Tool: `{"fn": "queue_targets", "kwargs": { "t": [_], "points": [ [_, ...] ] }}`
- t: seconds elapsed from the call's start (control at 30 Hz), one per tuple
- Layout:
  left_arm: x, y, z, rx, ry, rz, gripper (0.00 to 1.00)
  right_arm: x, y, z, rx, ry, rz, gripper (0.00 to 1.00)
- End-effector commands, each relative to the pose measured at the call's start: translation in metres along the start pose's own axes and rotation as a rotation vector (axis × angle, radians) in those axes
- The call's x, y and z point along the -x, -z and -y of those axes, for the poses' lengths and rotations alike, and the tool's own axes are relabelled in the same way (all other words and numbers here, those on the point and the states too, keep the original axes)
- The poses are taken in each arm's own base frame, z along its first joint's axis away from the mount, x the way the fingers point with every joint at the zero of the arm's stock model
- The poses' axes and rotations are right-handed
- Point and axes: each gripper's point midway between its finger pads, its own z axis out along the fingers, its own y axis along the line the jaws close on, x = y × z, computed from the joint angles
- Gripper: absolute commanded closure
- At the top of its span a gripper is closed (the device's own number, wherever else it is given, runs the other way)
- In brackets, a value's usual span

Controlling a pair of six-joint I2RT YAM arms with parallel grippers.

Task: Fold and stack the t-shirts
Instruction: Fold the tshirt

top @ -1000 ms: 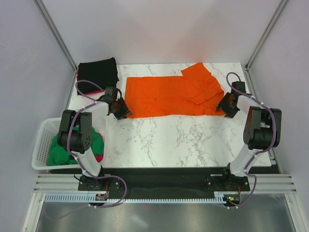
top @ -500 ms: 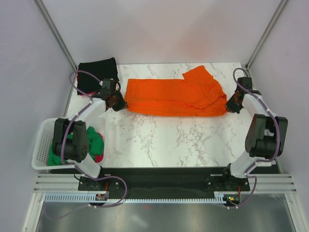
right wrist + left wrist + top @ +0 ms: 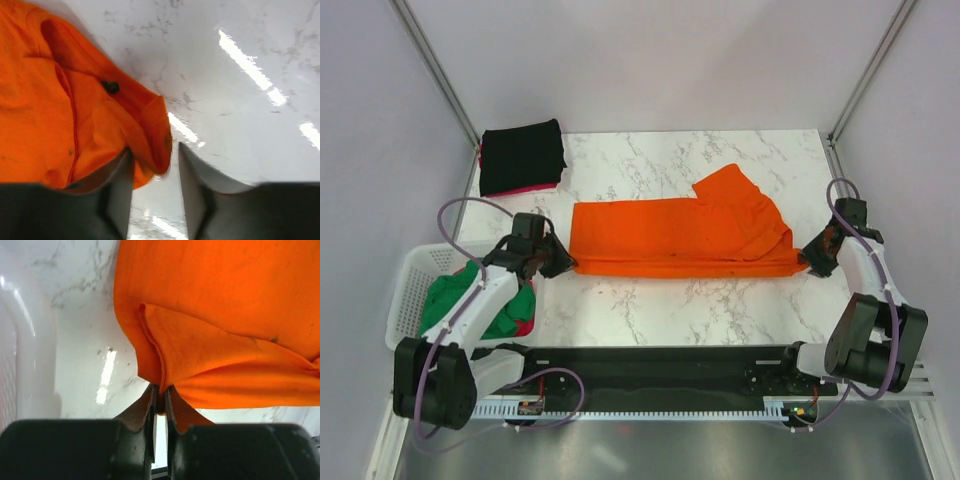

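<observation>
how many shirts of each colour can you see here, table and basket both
orange shirt: 1
black shirt: 1
green shirt: 1
red shirt: 2, one edge showing under the black, another in the basket
total: 5

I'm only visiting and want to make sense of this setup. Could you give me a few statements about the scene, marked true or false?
1. The orange t-shirt lies stretched across the table. True.
2. The black t-shirt is spread out flat in the middle. False: it sits folded at the far left corner.
3. A green t-shirt is in the white basket. True.
4. The left gripper hangs well clear of the orange t-shirt. False: it pinches the shirt's left edge.
</observation>
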Motion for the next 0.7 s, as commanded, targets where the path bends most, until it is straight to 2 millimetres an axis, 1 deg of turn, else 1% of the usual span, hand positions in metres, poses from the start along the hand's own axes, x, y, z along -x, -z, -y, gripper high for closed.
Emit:
{"fn": "queue_targets", "kwargs": {
  "t": [0.0,0.03,0.07,0.1,0.17,0.2,0.23,0.27,0.3,0.33,0.37,0.4,0.43,0.47,0.5,0.53,0.57,0.6,0.63,0.67],
  "points": [
    [-0.011,0.017,0.001,-0.048,0.05,0.03,0.75,0.009,0.023,0.009,0.038,-0.046,0.079,0.46],
    [-0.017,0.019,-0.002,-0.047,0.062,0.029,0.7,0.011,0.031,0.005,0.064,-0.049,0.093,0.18],
    [-0.023,0.021,-0.003,-0.045,0.059,0.02,0.65,0.009,0.036,0.001,0.091,-0.049,0.088,0.12],
    [-0.022,0.026,-0.002,-0.048,0.056,0.036,0.59,0.012,0.043,-0.006,0.123,-0.048,0.09,0.1],
    [-0.023,0.032,0.0,-0.046,0.042,0.031,0.55,0.017,0.055,-0.015,0.166,-0.047,0.104,0.08],
    [-0.02,0.036,0.002,-0.046,0.031,0.042,0.51,0.026,0.065,-0.023,0.196,-0.037,0.13,0.08],
    [-0.013,0.042,0.009,-0.064,0.007,0.059,0.5,0.03,0.072,-0.03,0.224,-0.024,0.146,0.08],
    [-0.01,0.046,0.013,-0.075,-0.009,0.068,0.49,0.032,0.078,-0.042,0.261,-0.002,0.152,0.08],
    [-0.003,0.053,0.022,-0.106,-0.05,0.083,0.49,0.039,0.085,-0.059,0.321,0.03,0.167,0.07],
    [-0.001,0.057,0.026,-0.119,-0.071,0.091,0.48,0.041,0.088,-0.071,0.353,0.059,0.167,0.07],
    [0.001,0.06,0.029,-0.132,-0.09,0.098,0.48,0.036,0.089,-0.09,0.388,0.117,0.154,0.07],
    [0.003,0.061,0.03,-0.137,-0.106,0.106,0.49,0.044,0.098,-0.109,0.432,0.155,0.167,0.06],
    [0.005,0.064,0.031,-0.142,-0.124,0.122,0.49,0.041,0.084,-0.12,0.427,0.2,0.121,0.06],
    [0.005,0.064,0.029,-0.139,-0.13,0.128,0.49,0.038,0.082,-0.135,0.452,0.24,0.105,0.06],
    [0.008,0.063,0.031,-0.151,-0.134,0.15,0.49,0.049,0.086,-0.152,0.492,0.258,0.133,0.06],
    [0.002,0.058,0.027,-0.159,-0.131,0.147,0.49,0.049,0.072,-0.163,0.501,0.276,0.104,0.07],
    [-0.003,0.055,0.029,-0.186,-0.132,0.14,0.5,0.05,0.069,-0.174,0.521,0.294,0.109,0.07],
    [-0.005,0.052,0.03,-0.201,-0.131,0.147,0.5,0.065,0.072,-0.191,0.555,0.305,0.155,0.07],
    [-0.009,0.045,0.027,-0.211,-0.125,0.15,0.5,0.065,0.052,-0.198,0.54,0.312,0.126,0.07],
    [-0.01,0.044,0.028,-0.223,-0.13,0.162,0.5,0.068,0.046,-0.207,0.546,0.334,0.124,0.07]
  ]
}}
